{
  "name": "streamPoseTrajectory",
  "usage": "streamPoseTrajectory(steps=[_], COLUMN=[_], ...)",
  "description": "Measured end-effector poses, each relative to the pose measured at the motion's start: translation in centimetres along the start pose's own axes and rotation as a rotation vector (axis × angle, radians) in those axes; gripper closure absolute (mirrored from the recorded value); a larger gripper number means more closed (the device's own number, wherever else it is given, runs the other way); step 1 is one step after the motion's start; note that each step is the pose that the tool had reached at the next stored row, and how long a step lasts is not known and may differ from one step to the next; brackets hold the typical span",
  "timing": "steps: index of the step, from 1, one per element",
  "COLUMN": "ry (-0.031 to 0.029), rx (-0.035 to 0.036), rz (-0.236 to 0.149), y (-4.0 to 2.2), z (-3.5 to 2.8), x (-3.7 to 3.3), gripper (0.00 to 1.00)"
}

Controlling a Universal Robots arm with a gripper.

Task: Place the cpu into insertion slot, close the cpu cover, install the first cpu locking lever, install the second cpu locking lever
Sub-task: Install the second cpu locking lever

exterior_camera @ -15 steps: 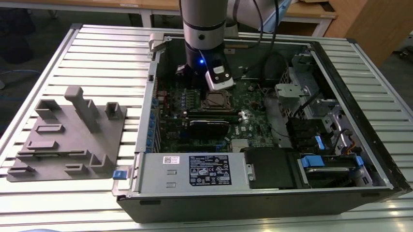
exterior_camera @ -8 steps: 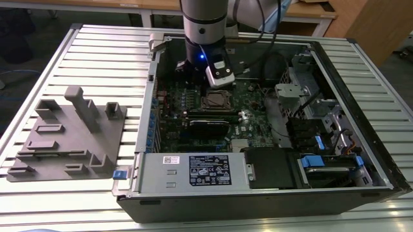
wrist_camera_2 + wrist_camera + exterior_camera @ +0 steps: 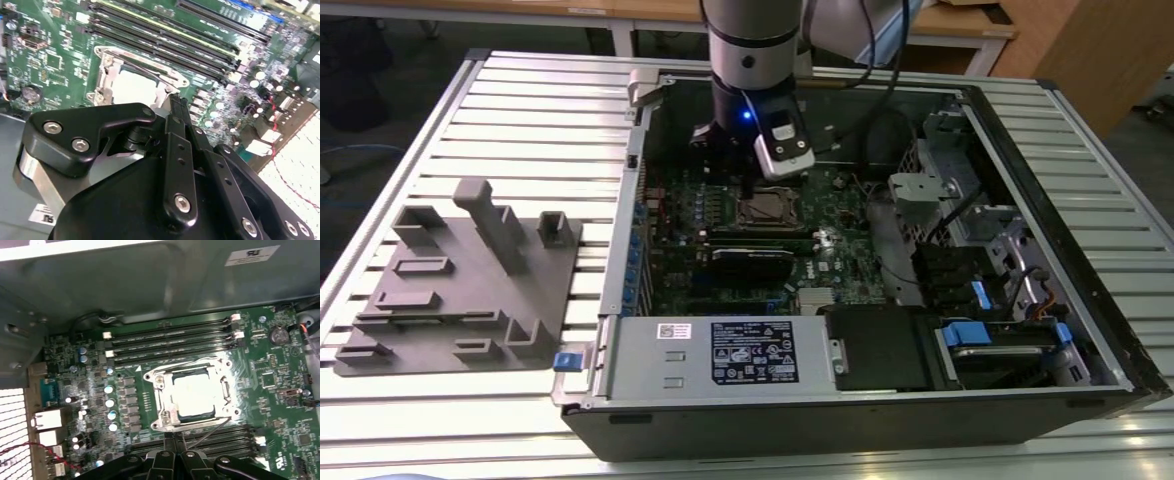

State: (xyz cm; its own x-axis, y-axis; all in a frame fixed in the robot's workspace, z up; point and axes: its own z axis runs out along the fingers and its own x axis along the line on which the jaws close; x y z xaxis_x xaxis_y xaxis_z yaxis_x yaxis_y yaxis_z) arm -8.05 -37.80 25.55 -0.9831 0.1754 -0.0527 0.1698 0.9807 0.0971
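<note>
Cpu (image 3: 195,396) lies flat under its cover (image 3: 167,416) (face up).

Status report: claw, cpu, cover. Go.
Claw shut, empty, at the socket's edge. Cpu seated in insertion slot. Cpu cover down over it. One thin lever wire angled off beside the claw.

Silver cpu (image 3: 194,396) lies flat in its slot (image 3: 165,416), cover (image 3: 220,371) closed.

An open computer case (image 3: 1067,300) lies on a slatted metal counter (image 3: 520,110). A grey moulded fixture (image 3: 460,285) rests beside it, toward the exterior view's left.
</note>
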Motion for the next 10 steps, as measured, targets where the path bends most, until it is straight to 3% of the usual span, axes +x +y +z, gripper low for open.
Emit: streamPoseTrajectory(steps=[4, 10], ry=[0.0032, 0.0033], rx=[0.0005, 0.0005], rz=[0.000, 0.000], y=[0.15, 0.05], z=[0.06, 0.11], x=[-0.86, -0.94], gripper=[0.89, 0.89])
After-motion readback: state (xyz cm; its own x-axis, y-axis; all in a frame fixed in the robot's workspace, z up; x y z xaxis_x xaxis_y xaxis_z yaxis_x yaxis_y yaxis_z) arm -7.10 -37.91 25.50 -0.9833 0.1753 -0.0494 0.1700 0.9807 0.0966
